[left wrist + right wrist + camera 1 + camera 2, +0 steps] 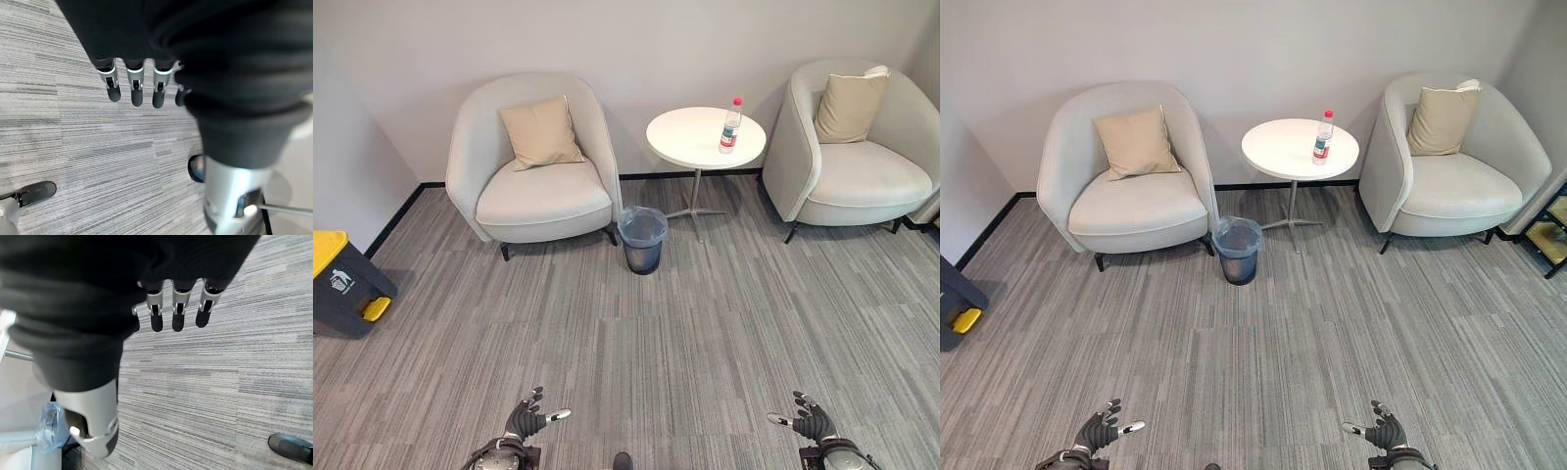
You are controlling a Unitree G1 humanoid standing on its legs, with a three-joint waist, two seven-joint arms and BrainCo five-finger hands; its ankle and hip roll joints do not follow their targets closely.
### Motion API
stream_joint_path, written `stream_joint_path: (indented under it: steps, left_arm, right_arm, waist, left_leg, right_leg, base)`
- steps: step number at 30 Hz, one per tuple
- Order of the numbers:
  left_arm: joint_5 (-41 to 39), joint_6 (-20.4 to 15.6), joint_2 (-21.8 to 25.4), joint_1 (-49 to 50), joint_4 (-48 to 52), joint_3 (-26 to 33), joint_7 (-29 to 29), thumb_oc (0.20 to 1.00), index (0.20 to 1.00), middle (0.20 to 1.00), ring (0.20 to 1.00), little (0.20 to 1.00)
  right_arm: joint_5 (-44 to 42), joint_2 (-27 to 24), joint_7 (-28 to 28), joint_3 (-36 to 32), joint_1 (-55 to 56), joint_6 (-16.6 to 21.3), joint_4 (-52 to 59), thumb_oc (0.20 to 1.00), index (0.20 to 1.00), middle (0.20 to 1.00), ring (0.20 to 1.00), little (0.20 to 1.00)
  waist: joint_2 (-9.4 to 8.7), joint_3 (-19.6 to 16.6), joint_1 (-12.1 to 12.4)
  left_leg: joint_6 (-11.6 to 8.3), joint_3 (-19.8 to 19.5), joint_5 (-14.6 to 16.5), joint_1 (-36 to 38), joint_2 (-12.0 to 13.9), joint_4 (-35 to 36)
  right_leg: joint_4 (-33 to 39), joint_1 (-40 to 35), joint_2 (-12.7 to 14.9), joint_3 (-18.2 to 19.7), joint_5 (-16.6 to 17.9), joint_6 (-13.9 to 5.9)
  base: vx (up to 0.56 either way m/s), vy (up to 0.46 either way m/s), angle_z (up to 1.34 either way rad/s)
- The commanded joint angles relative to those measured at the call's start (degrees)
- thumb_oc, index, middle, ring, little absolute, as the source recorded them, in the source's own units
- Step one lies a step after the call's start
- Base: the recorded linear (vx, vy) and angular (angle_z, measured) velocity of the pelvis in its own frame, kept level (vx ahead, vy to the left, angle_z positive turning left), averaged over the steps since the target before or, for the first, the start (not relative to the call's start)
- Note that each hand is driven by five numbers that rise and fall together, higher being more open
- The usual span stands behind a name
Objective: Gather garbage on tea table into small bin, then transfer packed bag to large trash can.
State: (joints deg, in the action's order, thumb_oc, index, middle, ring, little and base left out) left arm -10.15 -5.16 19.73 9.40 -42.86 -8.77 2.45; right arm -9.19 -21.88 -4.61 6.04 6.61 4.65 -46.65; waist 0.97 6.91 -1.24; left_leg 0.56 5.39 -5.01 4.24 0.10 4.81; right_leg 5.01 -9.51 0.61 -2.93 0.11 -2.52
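With left hand (527, 421) and right hand (811, 419) both released, the tall bottle (731, 125) on the far table (690, 137) may topple if nudged.

The large can (344, 284) is running off the left edge of the frame. The small bin's (642, 239) contents are too dim to tell. The bottle's (731, 125) label is too small to read.
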Motion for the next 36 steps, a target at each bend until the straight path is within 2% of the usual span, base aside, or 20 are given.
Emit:
stream_joint_path:
  steps: [1, 13, 15, 19, 20, 22, 24, 25, 26, 27, 29, 31, 34, 36]
  left_arm:
    - [-2.0, -1.5, 0.4, -2.4, 0.4, 2.0, 0.7, 1.000, 1.000, 1.000, 1.000, 1.000]
    - [-3.4, -1.3, 0.8, -2.4, 1.9, 2.3, 1.3, 1.000, 1.000, 1.000, 1.000, 1.000]
    - [-3.9, -1.5, 1.0, -2.8, 3.4, 2.4, 1.7, 1.000, 1.000, 1.000, 1.000, 1.000]
    - [-4.2, -1.5, 1.1, -2.9, 3.9, 2.6, 1.8, 1.000, 1.000, 1.000, 1.000, 1.000]
    - [-4.0, -1.5, 1.3, -3.1, 4.0, 2.5, 1.8, 1.000, 1.000, 1.000, 1.000, 1.000]
    - [-4.1, -1.5, 1.4, -3.4, 3.7, 2.6, 1.7, 1.000, 1.000, 1.000, 1.000, 1.000]
    - [-3.8, -1.6, 1.4, -3.6, 3.3, 2.8, 2.0, 1.000, 1.000, 1.000, 1.000, 1.000]
    - [-3.9, -1.7, 1.3, -3.6, 3.5, 2.7, 2.1, 1.000, 1.000, 1.000, 1.000, 1.000]
    - [-3.9, -1.7, 1.3, -3.6, 3.5, 2.7, 2.1, 1.000, 1.000, 1.000, 1.000, 1.000]
    - [-4.3, -1.8, 1.1, -3.8, 3.1, 2.7, 2.3, 1.000, 1.000, 1.000, 1.000, 1.000]
    - [-4.5, -1.7, 0.9, -3.9, 2.8, 2.6, 2.4, 1.000, 1.000, 1.000, 1.000, 1.000]
    - [-4.9, -1.9, 0.4, -4.3, 1.4, 2.8, 2.9, 1.000, 1.000, 1.000, 1.000, 1.000]
    - [-4.6, -2.0, 0.4, -4.7, 1.0, 2.5, 2.8, 1.000, 1.000, 1.000, 1.000, 1.000]
    - [-3.9, -2.1, -0.2, -4.3, 0.5, 2.0, 2.6, 1.000, 1.000, 1.000, 1.000, 1.000]
  right_arm:
    - [-1.7, -0.6, -0.6, -0.4, -2.3, 1.4, 1.3, 1.000, 1.000, 1.000, 1.000, 1.000]
    - [-4.3, 0.0, -1.2, -1.3, -3.8, 0.5, 0.9, 1.000, 1.000, 1.000, 1.000, 1.000]
    - [-4.8, 0.2, -1.7, -1.5, -4.7, 0.3, 1.0, 1.000, 1.000, 1.000, 1.000, 1.000]
    - [-4.8, 0.3, -2.0, -1.4, -5.2, 0.2, 1.2, 1.000, 1.000, 1.000, 1.000, 1.000]
    - [-4.5, 0.2, -2.0, -1.2, -5.6, 0.3, 1.4, 1.000, 1.000, 1.000, 1.000, 1.000]
    - [-4.4, 0.2, -2.0, -0.8, -6.0, 0.2, 1.3, 1.000, 1.000, 1.000, 1.000, 1.000]
    - [-4.2, 0.1, -2.0, -0.4, -6.4, 0.3, 1.7, 1.000, 1.000, 1.000, 1.000, 1.000]
    - [-3.9, 0.1, -2.0, 0.0, -6.8, 0.4, 1.8, 1.000, 1.000, 1.000, 1.000, 1.000]
    - [-3.9, 0.1, -2.0, 0.0, -6.8, 0.4, 1.8, 1.000, 1.000, 1.000, 1.000, 1.000]
    - [-3.5, 0.2, -2.0, 0.7, -7.5, 0.4, 1.9, 1.000, 1.000, 1.000, 1.000, 1.000]
    - [-3.4, 0.2, -2.1, 0.9, -7.7, 0.4, 1.8, 1.000, 1.000, 1.000, 1.000, 1.000]
    - [-2.9, 0.2, -2.1, 1.4, -7.9, 0.3, 1.7, 1.000, 1.000, 1.000, 1.000, 1.000]
    - [-2.9, 0.1, -2.1, 1.3, -7.4, 0.5, 2.4, 1.000, 1.000, 1.000, 1.000, 1.000]
    - [-2.6, -0.3, -2.2, 1.1, -6.2, 1.2, 3.6, 1.000, 1.000, 1.000, 1.000, 1.000]
  waist:
    - [-1.32, -0.1, 0.1]
    - [-1.70, 1.0, 0.6]
    - [-2.01, 1.8, 1.0]
    - [-2.07, 2.2, 1.1]
    - [-2.20, 2.8, 1.3]
    - [-2.01, 3.2, 1.4]
    - [-1.86, 3.9, 1.5]
    - [-1.93, 4.3, 1.7]
    - [-1.90, 4.3, 1.6]
    - [-1.93, 4.7, 1.7]
    - [-1.82, 4.9, 1.6]
    - [-1.67, 5.6, 1.2]
    - [-1.63, 5.7, 0.6]
    - [-1.70, 4.6, 0.3]
  left_leg:
    - [-2.34, -2.7, 7.0, 2.0, 0.8, -0.9]
    - [-0.90, -1.7, 9.5, -1.3, -0.3, -5.3]
    - [0.04, -1.5, 11.2, -3.7, -1.4, -8.5]
    - [0.64, -1.6, 12.1, -4.6, -1.9, -10.0]
    - [1.34, -2.2, 13.2, -5.3, -2.8, -11.3]
    - [1.77, -2.0, 13.7, -5.2, -2.8, -11.5]
    - [2.10, -1.5, 14.5, -4.4, -2.7, -11.7]
    - [2.14, -0.7, 15.2, -3.3, -2.7, -11.5]
    - [2.13, -0.7, 15.2, -3.2, -2.7, -11.5]
    - [1.95, 0.0, 15.9, -1.8, -2.5, -10.9]
    - [1.78, 0.0, 16.1, -0.8, -2.2, -10.5]
    - [0.95, 0.3, 16.4, 1.7, -1.7, -9.3]
    - [0.12, -0.7, 16.7, 3.1, -1.5, -8.7]
    - [-1.48, -1.6, 17.0, 4.3, -0.3, -8.7]
  right_leg:
    - [-2.4, 3.1, 3.5, -1.0, -2.1, -4.71]
    - [-4.7, 5.8, 4.9, 0.6, -1.8, -5.63]
    - [-6.7, 8.1, 5.5, 2.0, -1.7, -6.33]
    - [-8.7, 9.7, 5.8, 2.9, -1.7, -6.81]
    - [-11.5, 11.4, 6.1, 3.3, -2.0, -7.33]
    - [-14.9, 13.2, 6.1, 3.1, -2.1, -7.71]
    - [-18.5, 15.7, 6.5, 1.8, -1.6, -8.04]
    - [-18.0, 16.9, 7.4, -0.4, -0.6, -7.99]
    - [-18.0, 16.8, 7.4, -0.5, -0.6, -7.99]
    - [-15.5, 18.4, 8.2, -3.4, 0.9, -7.75]
    - [-14.0, 18.9, 8.4, -5.0, 1.7, -7.75]
    - [-10.6, 21.2, 9.0, -8.9, 3.4, -7.97]
    - [-9.6, 21.0, 9.1, -9.4, 3.6, -8.12]
    - [-8.8, 19.7, 8.6, -9.7, 3.8, -6.93]
  base:
    - [0.00, 0.000, 0.00]
    - [0.02, 0.054, -0.11]
    - [0.02, 0.156, -0.32]
    - [0.03, 0.110, -0.20]
    - [0.06, 0.152, -0.26]
    - [0.05, 0.108, -0.30]
    - [0.08, 0.046, -0.32]
    - [0.09, 0.015, -0.46]
    - [0.16, -0.046, -0.53]
    - [0.14, -0.076, -0.43]
    - [0.15, -0.082, -0.37]
    - [0.24, -0.149, -0.13]
    - [0.22, -0.175, 0.11]
    - [0.23, -0.208, 0.43]
